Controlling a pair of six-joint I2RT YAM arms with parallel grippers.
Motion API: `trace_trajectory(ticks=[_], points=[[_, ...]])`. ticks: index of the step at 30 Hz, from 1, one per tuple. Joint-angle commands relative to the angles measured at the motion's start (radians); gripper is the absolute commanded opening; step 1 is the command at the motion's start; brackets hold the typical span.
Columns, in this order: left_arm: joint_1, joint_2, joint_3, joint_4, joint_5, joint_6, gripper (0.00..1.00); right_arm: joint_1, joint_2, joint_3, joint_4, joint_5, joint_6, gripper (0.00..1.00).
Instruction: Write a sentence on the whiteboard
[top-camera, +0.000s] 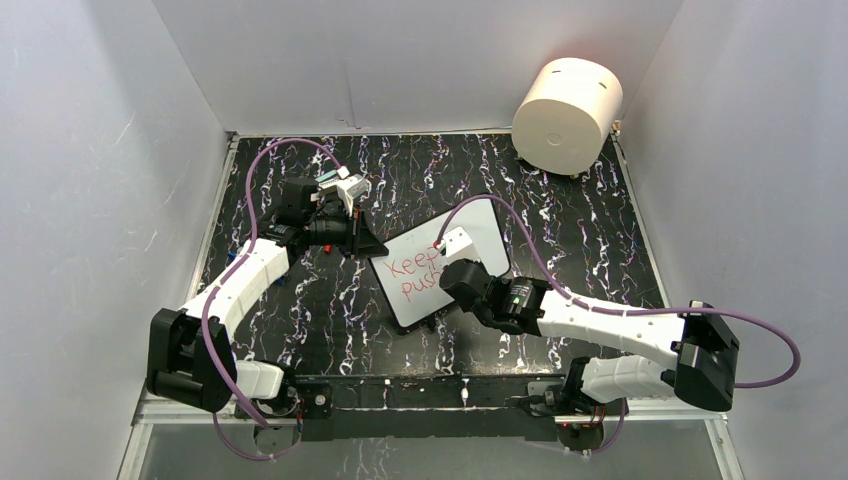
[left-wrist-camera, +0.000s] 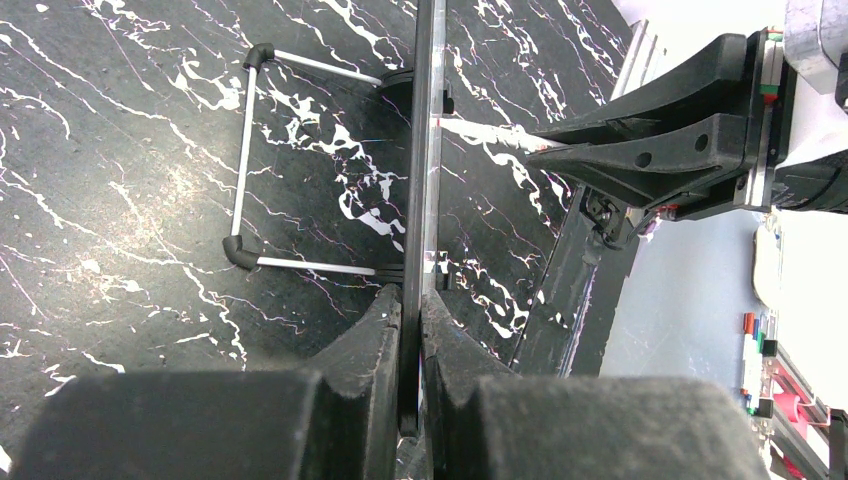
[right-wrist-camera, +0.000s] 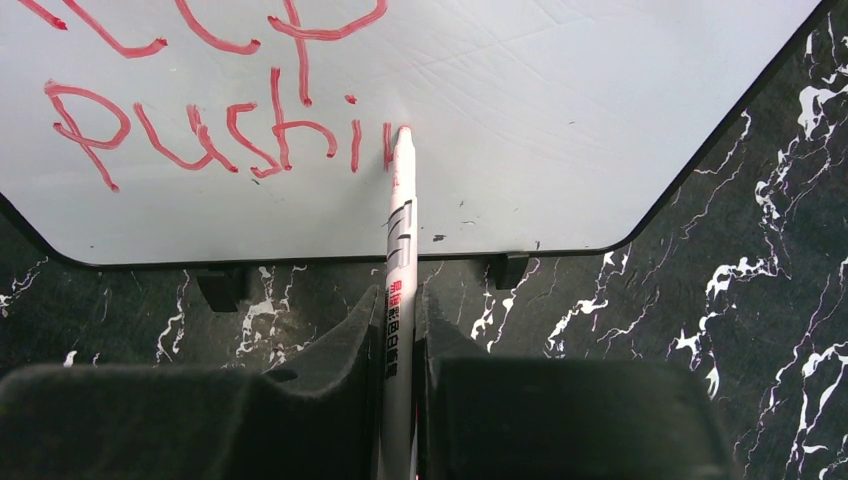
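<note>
Two grippers divide the labour, read here from 9 o'clock to 3 o'clock across the overhead view. On the 9 o'clock side, the left gripper (left-wrist-camera: 412, 300) is closed tight on the rim of the whiteboard (top-camera: 478, 232), which sits at the middle of the dark marbled tabletop (top-camera: 300, 310). Its wrist view shows the board edge-on, pinched between both jaws, with a wire stand (left-wrist-camera: 245, 160) on the side away from the pen.

On the board's face the sentence (top-camera: 413, 276) runs in red. "Keep" is complete on the upper line, and the second line reads "pushi" plus one short upright stroke. From the board's 4 o'clock side, the right gripper (right-wrist-camera: 400, 300) is clamped on a white marker (right-wrist-camera: 402, 230). The barrel is squeezed between the jaws and the red tip touches the board at that last stroke. A cream cylinder (top-camera: 567, 113) sits well apart at 1 o'clock and plays no part.

Step in hand, by judgement: the "n" of "pushing" is being formed. Roughly half of the wording is down, with the rest of that word and "forward" to come. The next move calls for the tip to remain pressed while it arches toward 3 o'clock in the right wrist view and then drops, a small stroke. The left grip must hold firm so the board does not swivel under the pen's push. Bare board toward 3 o'clock looks sufficient for the remaining letters of the line.
</note>
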Motion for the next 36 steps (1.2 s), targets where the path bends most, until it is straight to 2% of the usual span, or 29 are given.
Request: trace_trajectory(ticks=[1,12,28,36], points=[[-0.011,0.032,-0.008,-0.076,-0.096,0.032,0.00,-0.015,-0.007,0.045,0.088,0.037,-0.012,0.00],[-0.012,0.030,-0.008,-0.076,-0.100,0.032,0.00,-0.037,-0.015,0.038,0.036,0.045,0.019,0.00],[-0.011,0.029,-0.010,-0.075,-0.105,0.032,0.00,-0.042,-0.011,-0.010,-0.010,-0.067,0.076,0.00],[-0.011,0.029,-0.011,-0.078,-0.105,0.032,0.00,-0.042,-0.004,-0.013,-0.021,-0.070,0.084,0.00]])
